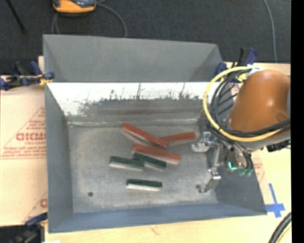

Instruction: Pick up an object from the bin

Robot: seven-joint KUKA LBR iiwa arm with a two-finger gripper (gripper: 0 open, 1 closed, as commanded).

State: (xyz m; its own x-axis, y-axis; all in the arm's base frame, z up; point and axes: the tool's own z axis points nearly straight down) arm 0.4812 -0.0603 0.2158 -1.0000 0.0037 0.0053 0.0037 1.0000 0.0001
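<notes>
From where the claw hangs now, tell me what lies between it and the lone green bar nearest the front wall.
Nothing visible: only bare bin floor separates the claw from the green bar. The heap of red and green bars lies farther back.

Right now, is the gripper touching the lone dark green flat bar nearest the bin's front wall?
Apart. The camera view shows a stretch of bare grey bin floor between the gripper and the dark green flat bar.
</notes>
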